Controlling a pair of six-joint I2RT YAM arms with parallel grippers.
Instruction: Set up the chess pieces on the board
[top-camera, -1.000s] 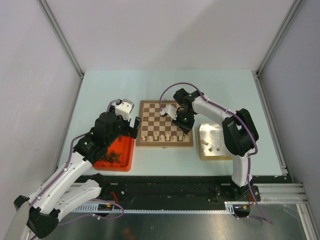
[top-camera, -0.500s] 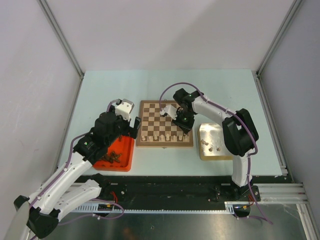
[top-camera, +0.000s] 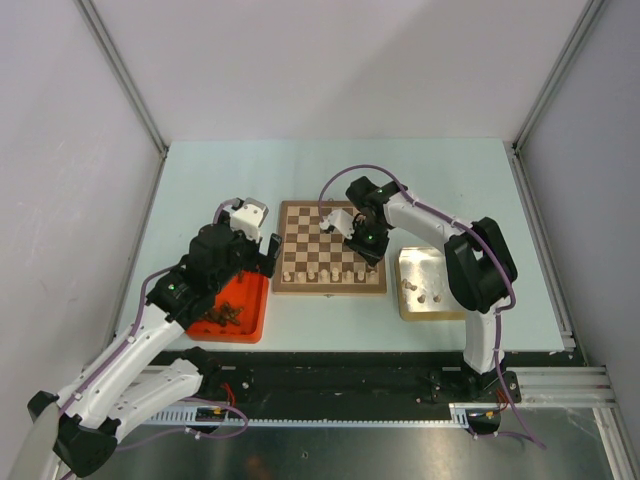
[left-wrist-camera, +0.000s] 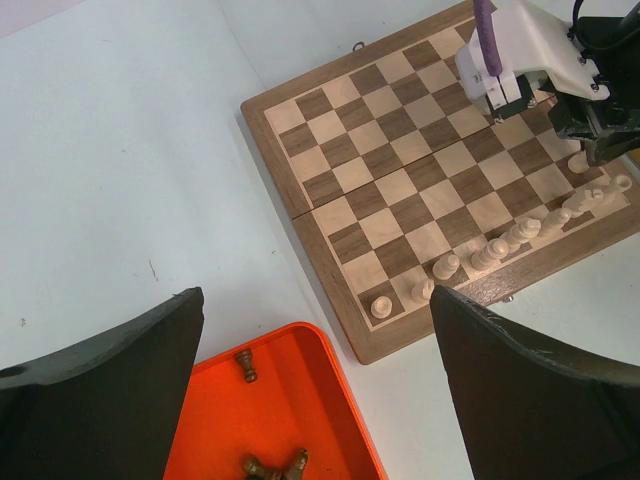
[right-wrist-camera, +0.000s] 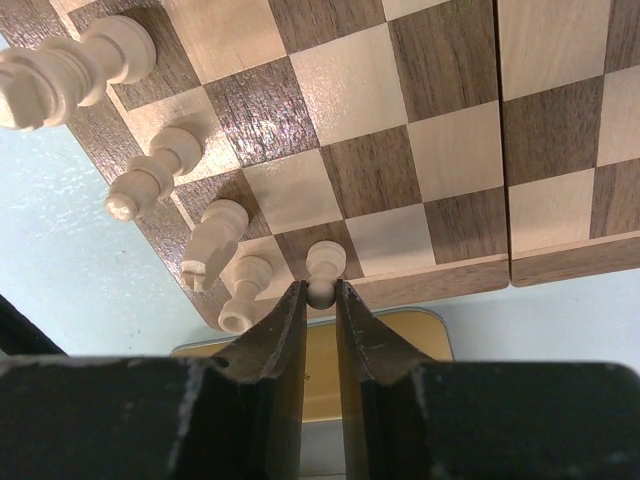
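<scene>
- Your right gripper (right-wrist-camera: 320, 300) was clamped on a pale pawn (right-wrist-camera: 324, 262), held between its fingertips at the board (right-wrist-camera: 450, 150) edge.
- A careless release could have knocked it into the neighbouring piece (right-wrist-camera: 243, 288) beside the tips (very near).
- The pawn looked tiny, smooth and round-headed.
- Your left gripper (left-wrist-camera: 318, 385) hung spread wide, holding nothing.

The board (left-wrist-camera: 400, 190) is checked in light tan and dark brown squares, with a plain brown rim. The chess pieces (left-wrist-camera: 490, 250) on it are pale beige, as is the pawn (right-wrist-camera: 322, 262) between the black fingers of the right gripper (right-wrist-camera: 320, 292). Under the black left gripper (left-wrist-camera: 315, 300) is an orange-red tray (left-wrist-camera: 300, 400) with dark brown pieces (left-wrist-camera: 245, 366) in it. Beside the right gripper is a gold tin (top-camera: 415, 265). The table (top-camera: 230, 180) is pale blue-green. The cable (top-camera: 360, 170) above the right gripper is purple.
</scene>
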